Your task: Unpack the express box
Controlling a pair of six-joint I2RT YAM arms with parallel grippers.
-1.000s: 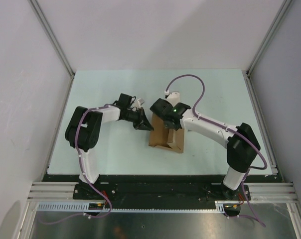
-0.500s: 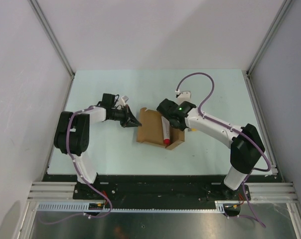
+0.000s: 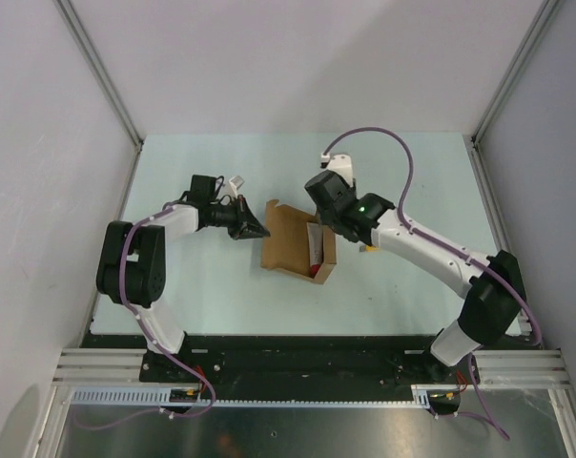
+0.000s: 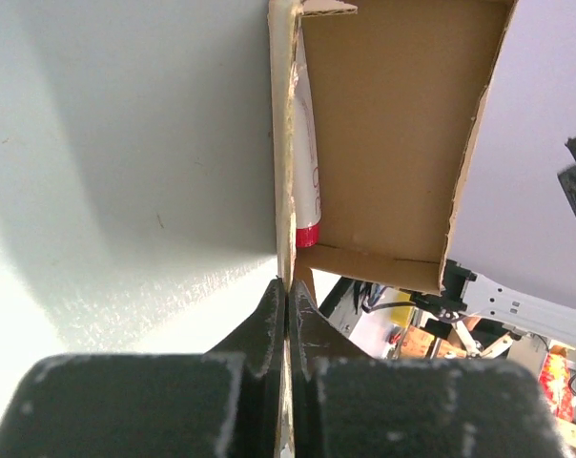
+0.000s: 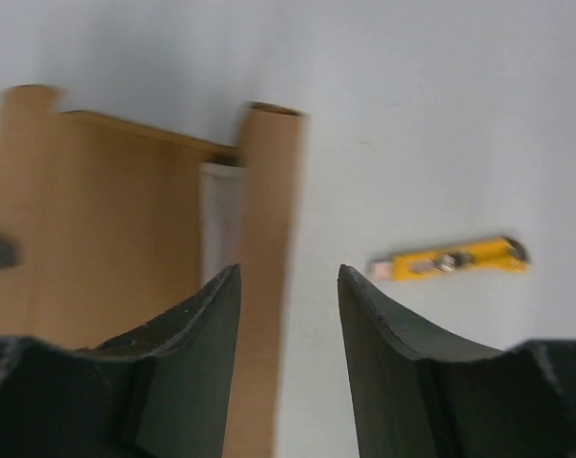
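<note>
The express box (image 3: 290, 246) lies open in the middle of the table, brown and flat. A white tube with a red cap (image 3: 315, 252) lies along its right inner wall. My left gripper (image 3: 258, 231) is shut on the box's left cardboard edge. In the left wrist view the fingers pinch (image 4: 288, 288) that thin edge, with the box's inside (image 4: 388, 143) and the tube (image 4: 307, 176) beyond. My right gripper (image 3: 324, 212) hovers open and empty over the box's far right corner. In its wrist view (image 5: 288, 275) the box (image 5: 107, 219) and the tube (image 5: 219, 224) are blurred below.
A yellow-black utility knife (image 5: 450, 260) lies on the table to the right of the box, mostly under the right arm in the top view. Metal frame posts and grey walls border the pale green table (image 3: 212, 286).
The box has opened and slid left with my left gripper, showing the tube. My right gripper has come off the box and moved up and toward the far side.
</note>
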